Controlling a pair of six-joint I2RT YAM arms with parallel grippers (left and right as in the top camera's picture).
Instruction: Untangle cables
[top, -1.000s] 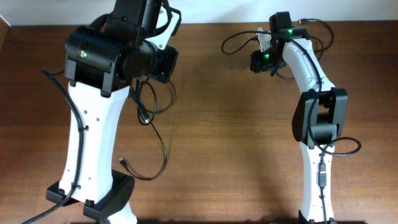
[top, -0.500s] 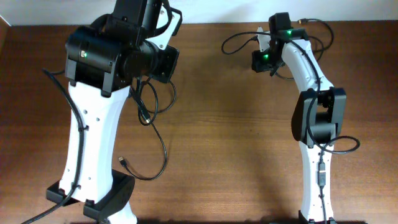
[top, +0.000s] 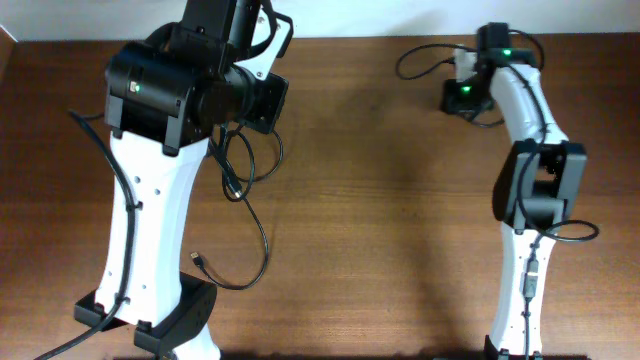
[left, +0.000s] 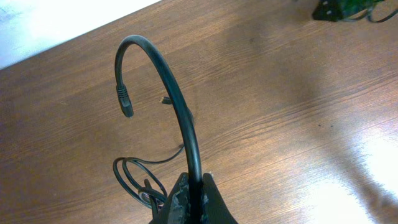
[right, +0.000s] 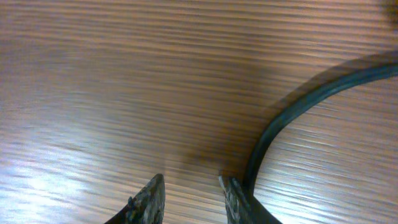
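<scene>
In the left wrist view my left gripper (left: 193, 184) is shut on a black cable (left: 180, 106) that arches up and over to a small plug (left: 126, 103). Loose loops of cable (left: 132, 180) lie on the wood below it. From overhead, cables (top: 243, 170) curl beneath the left arm and trail to a plug (top: 199, 260). My right gripper (right: 191, 182) hovers low over the table, jaws apart with only wood between them. A black cable (right: 292, 109) curves along the outer side of its right finger (right: 231, 193). Overhead, that gripper (top: 463, 94) sits at the back right beside a cable loop (top: 415, 52).
The left arm's bulky body (top: 185, 95) covers much of the back left and hides its gripper from overhead. The table's back edge (top: 340, 38) runs just behind both grippers. Bare wood (top: 370, 220) lies between the two arms.
The right arm has swung to the right along the back edge, and the cable loop beside it has shifted right with it. The left arm and its cable have stayed put.
</scene>
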